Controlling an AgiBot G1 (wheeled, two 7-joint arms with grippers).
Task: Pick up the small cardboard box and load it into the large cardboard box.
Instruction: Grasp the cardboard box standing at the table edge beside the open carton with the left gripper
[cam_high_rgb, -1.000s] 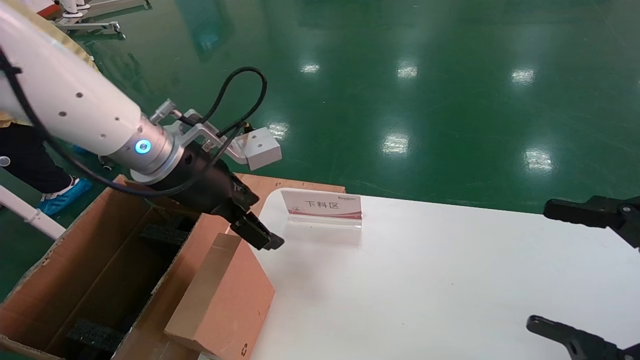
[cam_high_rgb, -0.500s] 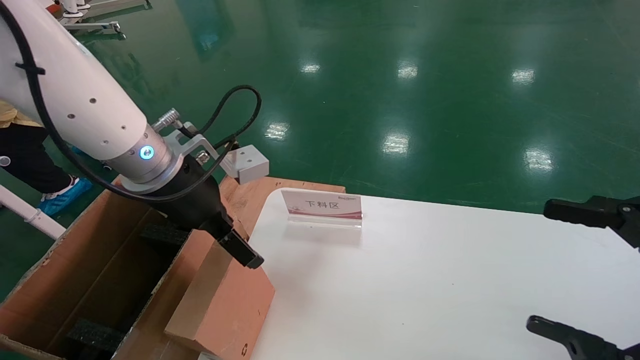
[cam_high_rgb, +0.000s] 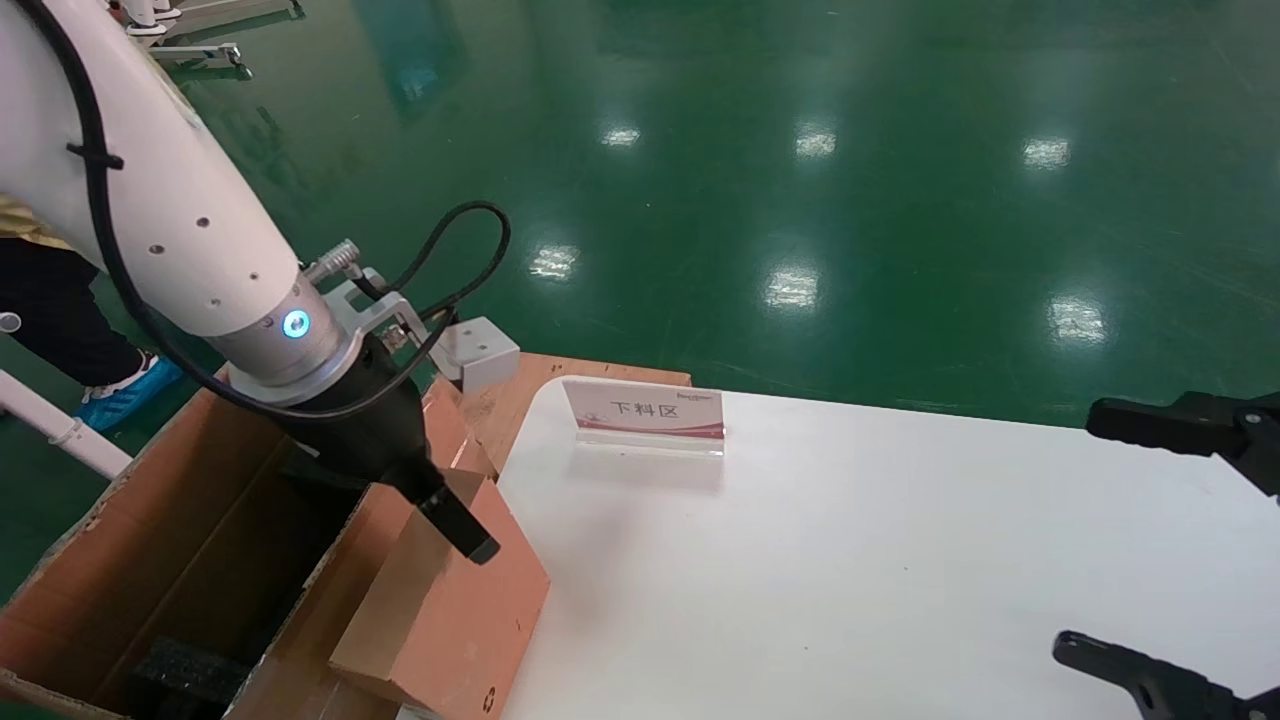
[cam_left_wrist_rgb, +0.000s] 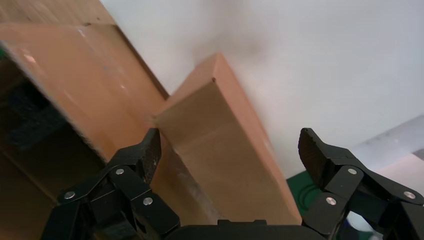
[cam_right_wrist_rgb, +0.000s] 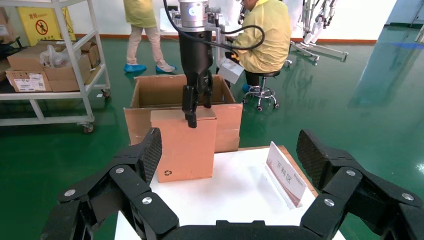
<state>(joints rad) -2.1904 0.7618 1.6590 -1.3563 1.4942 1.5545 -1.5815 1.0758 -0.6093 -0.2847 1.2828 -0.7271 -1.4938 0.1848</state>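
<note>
The small cardboard box stands on edge at the white table's left edge, leaning against the large cardboard box. My left gripper is open and straddles the small box's top edge, one finger on each side. In the left wrist view the small box fills the gap between the fingers of the left gripper, beside the large box's flap. The right wrist view shows the small box, the large box and the left gripper. My right gripper is open and parked at the table's right.
A sign holder stands at the back of the white table. Black foam pads lie inside the large box. Green floor surrounds the table. The right wrist view shows people and a shelf trolley beyond the large box.
My left gripper has moved down and to the left, from above the table's edge to over the small box's top. The small box and right arm have not moved.
</note>
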